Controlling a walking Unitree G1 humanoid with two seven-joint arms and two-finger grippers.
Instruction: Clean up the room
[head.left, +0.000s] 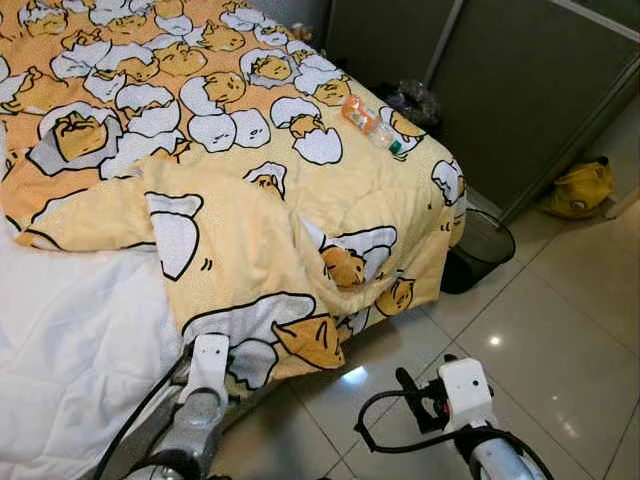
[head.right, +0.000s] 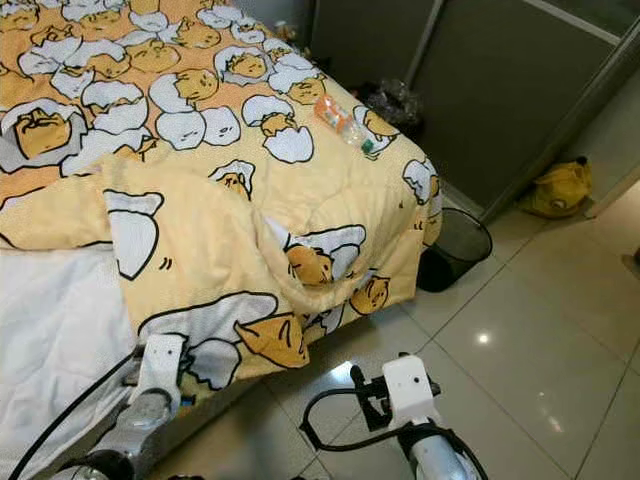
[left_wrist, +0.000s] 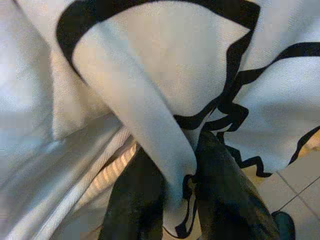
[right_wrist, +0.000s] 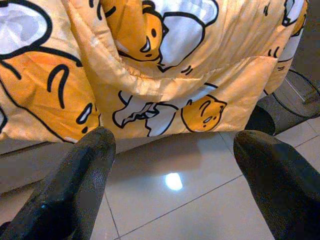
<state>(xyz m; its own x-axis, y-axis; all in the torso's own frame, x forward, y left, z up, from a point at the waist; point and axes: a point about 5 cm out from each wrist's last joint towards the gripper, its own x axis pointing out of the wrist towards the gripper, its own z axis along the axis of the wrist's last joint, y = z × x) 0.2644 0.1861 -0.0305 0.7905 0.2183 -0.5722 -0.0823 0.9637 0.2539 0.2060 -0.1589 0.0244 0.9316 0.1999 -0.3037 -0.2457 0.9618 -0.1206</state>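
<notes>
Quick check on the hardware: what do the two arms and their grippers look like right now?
Both arms are silver metal with a white block at the wrist. A black cable runs along the left arm; a looped black cable hangs off the right arm beside a black fitting. The left gripper and the right gripper each have two long, rounded, matte black fingers.

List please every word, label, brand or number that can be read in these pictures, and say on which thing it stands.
No text can be read.
Clear plastic bottle with orange label on the yellow cartoon-print quilt: the label is too small and blurred to read.
Yellow bag on the tiled floor: no legible writing.
Black mesh wastebasket: no writing visible.
</notes>
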